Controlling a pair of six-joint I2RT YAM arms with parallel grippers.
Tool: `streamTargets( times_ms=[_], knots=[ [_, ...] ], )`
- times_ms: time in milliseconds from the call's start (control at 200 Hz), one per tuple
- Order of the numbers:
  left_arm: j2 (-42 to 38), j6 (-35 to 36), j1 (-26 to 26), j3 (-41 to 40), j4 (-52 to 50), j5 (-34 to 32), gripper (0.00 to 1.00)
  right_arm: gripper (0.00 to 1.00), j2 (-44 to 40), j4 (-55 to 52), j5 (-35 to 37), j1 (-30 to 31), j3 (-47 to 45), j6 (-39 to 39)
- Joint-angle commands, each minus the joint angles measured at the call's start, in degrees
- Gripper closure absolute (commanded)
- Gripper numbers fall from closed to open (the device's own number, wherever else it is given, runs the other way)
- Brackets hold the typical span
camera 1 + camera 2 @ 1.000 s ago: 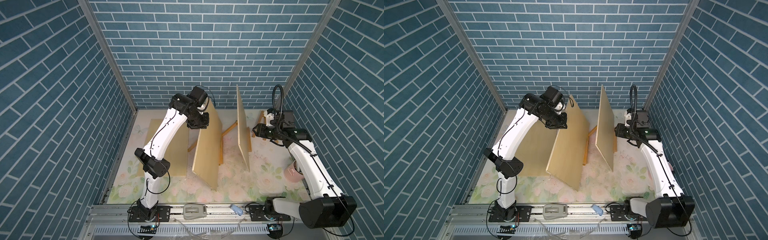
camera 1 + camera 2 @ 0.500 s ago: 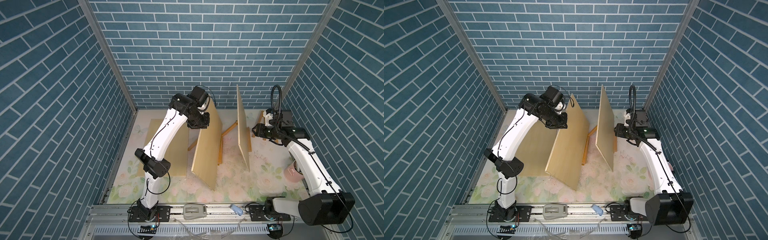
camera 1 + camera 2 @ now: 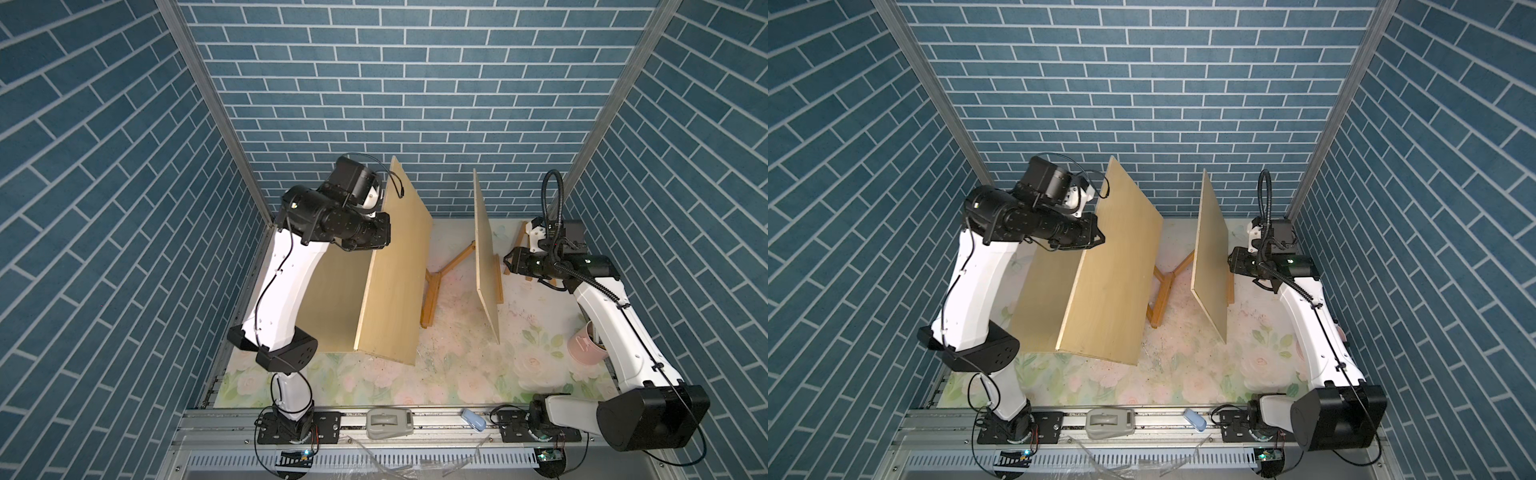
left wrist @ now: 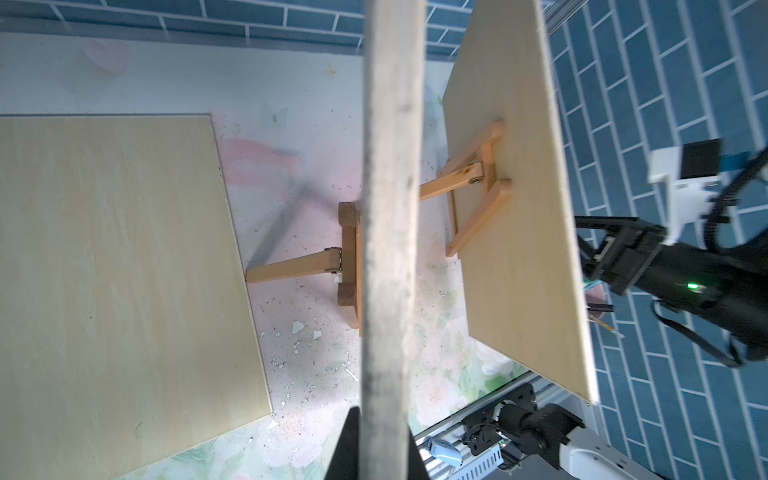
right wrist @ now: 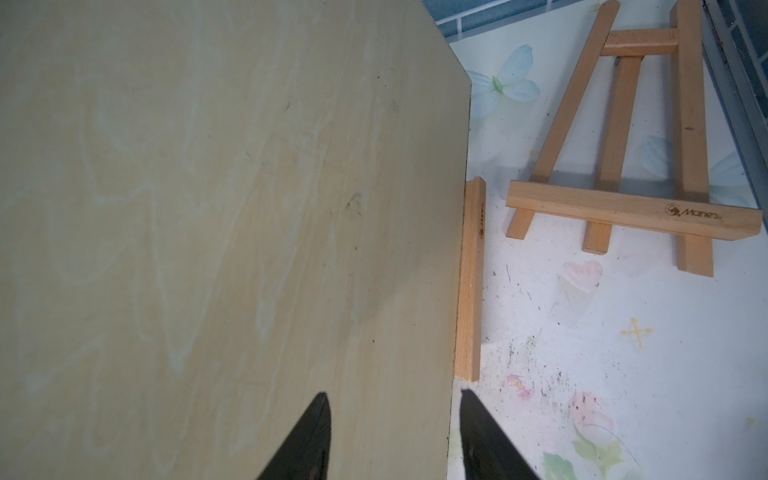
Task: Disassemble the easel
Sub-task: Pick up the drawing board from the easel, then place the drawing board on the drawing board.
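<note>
Easel [image 4: 348, 249] stands below the left hand [image 4: 380, 424], which pinches the upper edge of the board [image 3: 395, 270]; raise it straight up without tilting, with the spread right hand [image 5: 394, 394] beside the second board [image 5: 208, 187].

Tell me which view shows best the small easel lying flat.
The right wrist view: the flat easel appears nearly whole, legs and ledge. In a top view only a strip of it shows beside the right arm. The left wrist view does not show it.

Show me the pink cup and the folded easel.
pink cup [image 3: 582, 360], in a top view, on its side wall.
folded easel [image 5: 623, 208], right wrist view, on its front ledge.
</note>
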Motion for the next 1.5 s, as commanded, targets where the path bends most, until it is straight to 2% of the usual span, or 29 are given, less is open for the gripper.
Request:
streamTargets(
  times_ms=[0, 80, 230, 410, 595, 700, 760, 880, 1055, 1185, 1265, 1496],
  knots=[
    [-6.7, -0.4, 3.9, 0.4, 8.6, 6.7, 1.0, 0.49, -0.2, -0.2, -1.3, 0.4, 1.8, 0.0],
    [-10.3, -0.5, 7.9, -1.8, 9.9, 8.5, 1.0, 0.5, -0.3, -0.2, -1.2, 0.6, 1.9, 0.0],
    [-16.4, -0.9, 17.6, -7.1, 13.1, 16.6, 1.0, 0.5, -0.3, -0.1, -1.2, 0.8, 1.8, 0.3],
    [-18.7, 0.8, 29.9, -7.8, 10.1, 22.3, 1.0, 0.5, -0.5, 0.2, -1.0, 1.1, 1.7, 0.6],
    [-19.2, 0.6, 35.9, -8.6, 12.5, 29.1, 1.0, 0.49, -0.8, -0.2, -0.5, 1.1, 1.5, 0.4],
    [-18.6, 0.8, 38.4, -9.6, 13.6, 32.9, 1.0, 0.5, -1.2, -0.3, -0.2, 1.2, 1.0, 0.3],
    [-17.8, 2.4, 39.5, -10.4, 12.3, 32.9, 1.0, 0.5, -1.3, -0.3, -0.1, 1.2, 0.7, 0.3],
    [-17.8, 4.8, 39.6, -17.7, 13.1, 30.4, 1.0, 0.5, -1.4, -0.4, 0.1, 1.2, 0.6, 0.3],
    [-16.6, 11.5, 39.7, -27.2, 13.4, 22.7, 1.0, 0.5, -1.6, -0.5, 0.4, 1.2, 0.6, 0.1],
    [-18.4, 19.4, 39.7, -36.4, 20.1, 20.4, 1.0, 0.5, -1.5, -0.6, 0.6, 1.3, 0.4, 0.3],
    [-19.2, 21.9, 39.8, -41.3, 23.7, 19.0, 1.0, 0.49, -1.4, -0.5, 0.5, 1.3, 0.4, 0.7],
    [-16.3, 25.8, 40.4, -48.0, 29.8, 23.4, 1.0, 0.5, -1.6, -0.6, 0.8, 1.4, 0.7, 1.5]
  ],
)
